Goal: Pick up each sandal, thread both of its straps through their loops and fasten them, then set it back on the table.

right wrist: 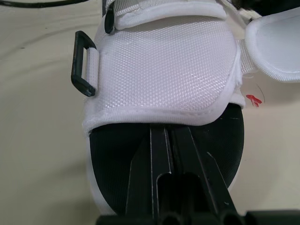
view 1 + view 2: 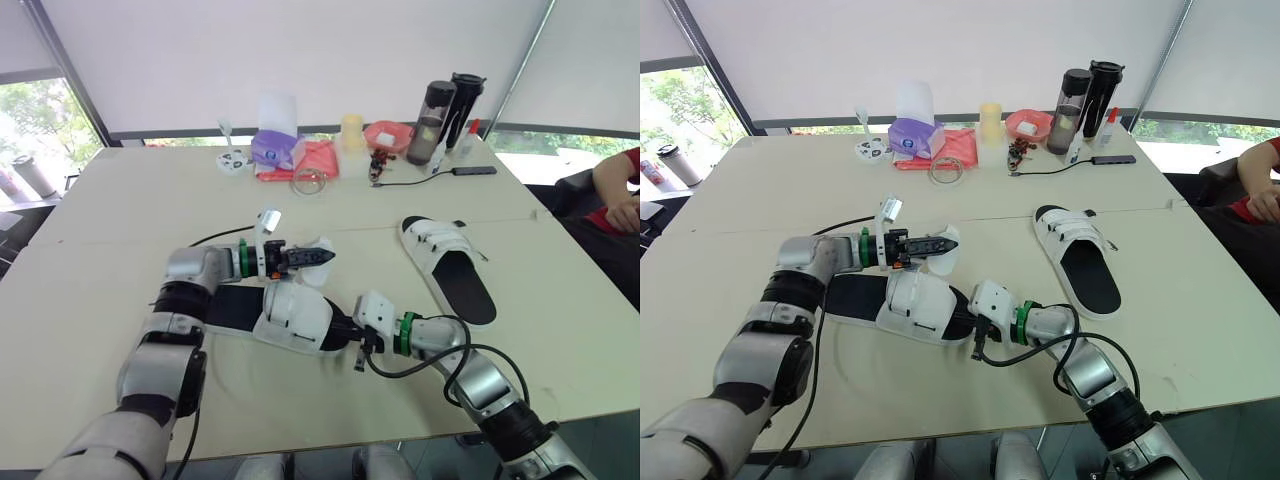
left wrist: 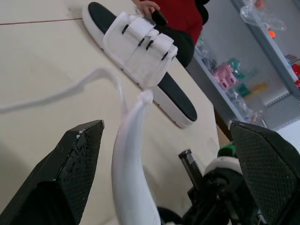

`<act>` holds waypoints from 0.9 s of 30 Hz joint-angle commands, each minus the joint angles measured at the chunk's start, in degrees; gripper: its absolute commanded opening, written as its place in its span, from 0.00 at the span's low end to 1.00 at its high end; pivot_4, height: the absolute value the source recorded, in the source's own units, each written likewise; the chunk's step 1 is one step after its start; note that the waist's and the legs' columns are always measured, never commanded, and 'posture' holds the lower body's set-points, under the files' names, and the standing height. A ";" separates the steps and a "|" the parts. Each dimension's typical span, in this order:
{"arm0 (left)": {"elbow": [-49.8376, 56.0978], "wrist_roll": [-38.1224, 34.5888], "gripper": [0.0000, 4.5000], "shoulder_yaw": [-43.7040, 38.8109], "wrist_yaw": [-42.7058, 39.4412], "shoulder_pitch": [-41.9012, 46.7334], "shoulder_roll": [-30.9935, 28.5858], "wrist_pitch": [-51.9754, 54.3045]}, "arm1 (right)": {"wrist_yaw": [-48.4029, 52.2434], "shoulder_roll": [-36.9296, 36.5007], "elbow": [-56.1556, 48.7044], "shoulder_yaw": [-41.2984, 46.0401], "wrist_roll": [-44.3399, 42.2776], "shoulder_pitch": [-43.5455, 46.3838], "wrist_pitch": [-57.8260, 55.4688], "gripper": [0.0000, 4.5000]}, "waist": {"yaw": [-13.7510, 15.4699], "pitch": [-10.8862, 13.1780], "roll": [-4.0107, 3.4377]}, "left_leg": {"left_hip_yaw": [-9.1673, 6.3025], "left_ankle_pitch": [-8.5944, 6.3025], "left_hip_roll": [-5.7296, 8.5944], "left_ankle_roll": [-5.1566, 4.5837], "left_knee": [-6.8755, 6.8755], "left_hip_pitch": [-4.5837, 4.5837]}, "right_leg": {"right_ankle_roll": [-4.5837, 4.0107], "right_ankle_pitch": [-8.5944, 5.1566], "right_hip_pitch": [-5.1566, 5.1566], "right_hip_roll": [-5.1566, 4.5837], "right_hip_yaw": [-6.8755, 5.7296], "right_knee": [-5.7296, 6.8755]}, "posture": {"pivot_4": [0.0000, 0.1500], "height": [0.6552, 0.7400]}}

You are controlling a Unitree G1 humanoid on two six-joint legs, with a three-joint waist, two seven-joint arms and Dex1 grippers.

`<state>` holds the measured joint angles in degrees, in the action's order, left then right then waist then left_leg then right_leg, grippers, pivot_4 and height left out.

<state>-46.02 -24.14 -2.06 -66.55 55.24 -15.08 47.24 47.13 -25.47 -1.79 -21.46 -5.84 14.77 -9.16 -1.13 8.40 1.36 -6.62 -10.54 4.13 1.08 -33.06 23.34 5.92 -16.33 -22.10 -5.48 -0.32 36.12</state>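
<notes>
**A:** Which sandal is being worked on, and where is it?

**B:** The open sandal (image 2: 290, 318) lies flat on the table (image 2: 110, 220) between the two arms. The other sandal (image 2: 447, 268) sits well apart on the robot's right, and its straps look done up.

**A:** And the hands?

**B:** The right hand (image 1: 168, 136) has its fingers drawn together. They lie along the black footbed (image 1: 112, 159) with the tips under the white upper (image 1: 164, 70). The left hand (image 2: 326, 258) is spread wide, and the loose strap (image 3: 129, 159) rises between its fingers, not pinched.

**A:** So what makes this step go well?

**B:** As I judge it, the left hand should close on the strap near its free end, leaving a short tip to steer. The right hand should bear down so the sandal can't slide. Then the tip goes to the black loop (image 1: 82, 63) on the upper's side edge, fed flat and untwisted.

**A:** What's the risk?

**B:** The strap looks floppy, so a slack grip could let it fold before it reaches the loop.
</notes>
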 commanded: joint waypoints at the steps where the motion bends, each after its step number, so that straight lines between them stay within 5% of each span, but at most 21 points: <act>1: -8.90 -0.16 0.99 -3.33 2.08 5.80 2.41 -5.04 | -1.36 0.13 8.15 -3.27 4.78 -2.36 -3.85 0.00 | -0.03 0.01 0.01 | 0.00 0.00 0.00 0.00 0.00 0.00 | 0.03 0.02 0.04 0.00 -0.03 0.01 | 1.00 1.00; 5: -18.26 -0.55 0.99 -7.05 6.64 9.91 4.18 -8.88 | -1.61 0.15 8.12 -3.01 4.87 -2.37 -3.87 0.00 | -0.17 0.02 0.02 | 0.00 0.00 0.00 0.00 0.00 0.01 | 0.19 0.11 0.07 0.01 -0.07 0.02 | 1.00 1.00; 7: -21.61 -1.34 0.87 -9.93 10.46 11.31 4.67 -11.16 | -1.75 0.04 8.08 -2.80 4.93 -2.54 -3.78 0.00 | -0.16 0.02 0.03 | 0.00 0.00 0.00 0.00 0.01 0.01 | 0.23 0.13 0.05 0.02 -0.08 0.04 | 1.00 1.00; 10: -23.25 -1.19 0.60 -11.86 10.17 12.42 4.70 -12.19 | -1.88 -0.08 7.87 -2.64 4.94 -2.66 -3.89 0.00 | -0.13 0.06 0.09 | 0.00 0.00 0.00 0.00 0.01 0.01 | 0.32 0.18 0.04 0.03 -0.08 0.05 | 1.00 1.00; 15: -22.77 -0.05 0.00 -11.85 7.34 13.15 4.63 -12.19 | -1.95 -0.10 7.94 -2.56 4.89 -2.54 -3.97 0.00 | -0.09 0.08 0.12 | 0.00 0.00 0.00 0.01 0.00 0.00 | 0.32 0.20 0.06 0.05 -0.09 0.05 | 1.00 1.00; 20: -12.43 3.05 0.00 -5.54 -1.41 11.22 4.61 -15.89 | -2.00 -0.16 7.98 -2.59 4.97 -2.63 -3.73 0.00 | -0.09 0.11 0.13 | 0.00 0.00 0.00 0.01 0.00 0.00 | 0.30 0.21 0.07 0.07 -0.09 0.05 | 1.00 1.00; 24: 11.47 11.03 0.00 7.19 -8.68 -1.22 0.62 -31.02 | -2.16 -0.48 8.29 -2.52 5.23 -2.95 -2.89 0.00 | -0.14 0.16 -0.05 | 0.03 -0.01 -0.02 0.01 0.02 0.00 | -0.03 0.38 0.05 0.03 0.03 0.04 | 1.00 1.00; 27: 18.66 17.08 0.00 12.89 -12.38 -8.91 -4.68 -49.84 | -2.11 -0.46 8.44 -2.92 5.41 -3.37 -2.25 0.00 | -0.01 0.09 -0.18 | 0.03 -0.06 -0.04 0.10 0.04 0.00 | -0.26 0.27 0.01 0.03 0.11 0.02 | 1.00 1.00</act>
<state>-30.86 -10.59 8.54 -76.76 47.89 -17.62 7.53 46.31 -24.84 -1.56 -21.60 -5.70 14.28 -8.02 -1.14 8.49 1.18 -6.59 -10.61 4.09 1.19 -33.02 23.33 5.63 -16.06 -22.10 -5.45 -0.19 36.14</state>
